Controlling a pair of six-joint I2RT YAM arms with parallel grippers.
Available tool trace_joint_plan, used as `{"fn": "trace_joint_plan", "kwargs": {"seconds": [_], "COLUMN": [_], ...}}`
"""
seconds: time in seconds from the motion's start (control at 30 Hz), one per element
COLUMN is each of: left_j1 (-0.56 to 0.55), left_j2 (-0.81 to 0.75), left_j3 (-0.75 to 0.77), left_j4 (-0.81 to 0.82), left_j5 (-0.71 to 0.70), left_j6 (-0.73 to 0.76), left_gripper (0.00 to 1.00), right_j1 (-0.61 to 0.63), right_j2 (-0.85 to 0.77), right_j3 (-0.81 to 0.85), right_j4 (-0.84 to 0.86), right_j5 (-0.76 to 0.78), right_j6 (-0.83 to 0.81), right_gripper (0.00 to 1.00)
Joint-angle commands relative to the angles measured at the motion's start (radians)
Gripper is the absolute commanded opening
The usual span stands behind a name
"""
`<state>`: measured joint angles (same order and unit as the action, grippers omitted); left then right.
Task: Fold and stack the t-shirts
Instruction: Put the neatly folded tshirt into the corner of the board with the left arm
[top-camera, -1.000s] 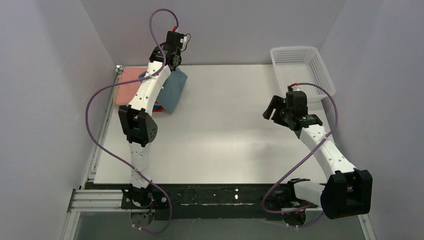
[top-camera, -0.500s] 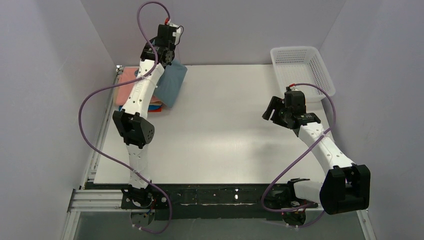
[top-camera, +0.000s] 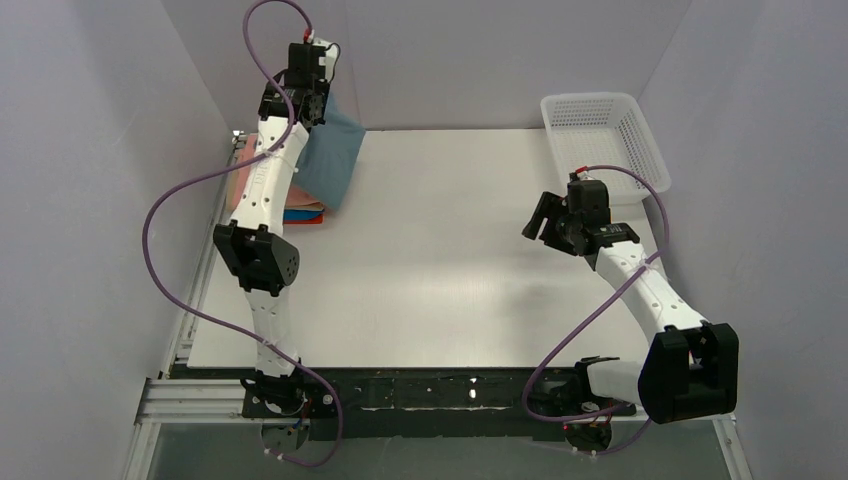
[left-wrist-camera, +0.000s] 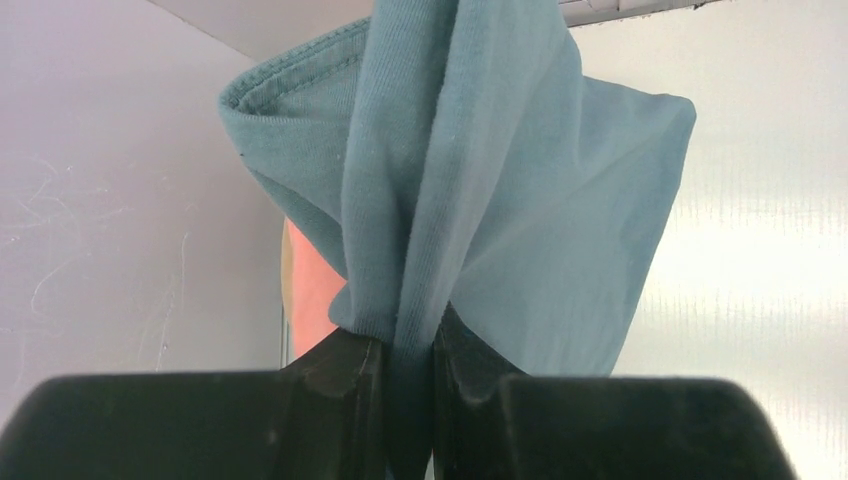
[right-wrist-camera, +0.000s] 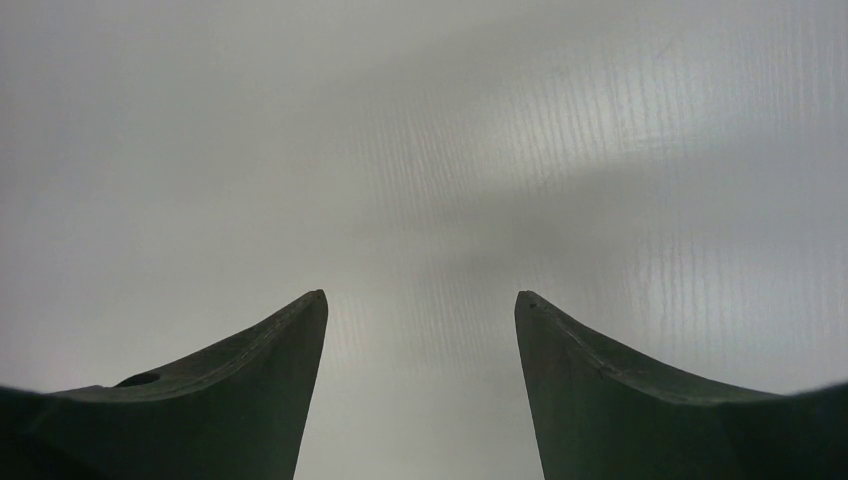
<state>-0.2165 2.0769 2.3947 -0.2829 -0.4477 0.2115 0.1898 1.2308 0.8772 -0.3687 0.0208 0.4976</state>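
Note:
A folded dusty blue-grey t-shirt (top-camera: 330, 158) hangs at the table's far left, lifted by my left gripper (top-camera: 305, 108), which is shut on a bunched fold of the cloth (left-wrist-camera: 470, 200). Its lower edge hangs at the folded pile beneath it, where salmon-pink (top-camera: 243, 170), orange (top-camera: 305, 219) and bright blue (top-camera: 296, 213) shirts lie stacked under my left arm. The pink cloth (left-wrist-camera: 310, 290) shows behind the held shirt in the left wrist view. My right gripper (top-camera: 545, 217) hovers over bare table at the right, open, with nothing between its fingers (right-wrist-camera: 290, 380).
A white plastic mesh basket (top-camera: 604, 135) stands at the far right corner, just behind my right arm. Grey walls close in the table on the left, back and right. A metal rail (top-camera: 205, 260) runs along the table's left edge.
My left gripper has carried the blue-grey shirt up and to the left, toward the back corner over the pile. The right arm has barely shifted.

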Motion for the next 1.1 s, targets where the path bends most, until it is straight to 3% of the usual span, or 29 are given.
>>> {"fn": "trace_joint_plan", "kwargs": {"seconds": [0.0, 0.17, 0.37, 0.6, 1.07], "left_j1": [0.078, 0.167, 0.206, 0.348, 0.504], "left_j2": [-0.097, -0.090, -0.043, 0.015, 0.127], "left_j3": [-0.007, -0.068, -0.147, -0.182, -0.275], "left_j4": [0.040, 0.062, 0.126, 0.158, 0.328], "left_j5": [0.076, 0.303, 0.248, 0.399, 0.577], "left_j6": [-0.051, -0.103, -0.055, -0.161, -0.294], "left_gripper": [0.00, 0.00, 0.00, 0.00, 0.00], "right_j1": [-0.006, -0.006, -0.007, -0.006, -0.006], "right_j2": [0.013, 0.024, 0.016, -0.001, -0.051], "right_j3": [0.055, 0.073, 0.059, 0.064, 0.070], "right_j4": [-0.017, -0.048, -0.095, -0.141, -0.234], "right_j5": [-0.013, -0.013, -0.050, -0.070, -0.093], "right_j6": [0.002, 0.016, 0.043, 0.092, 0.094], "right_gripper": [0.77, 0.76, 0.75, 0.74, 0.75]}}
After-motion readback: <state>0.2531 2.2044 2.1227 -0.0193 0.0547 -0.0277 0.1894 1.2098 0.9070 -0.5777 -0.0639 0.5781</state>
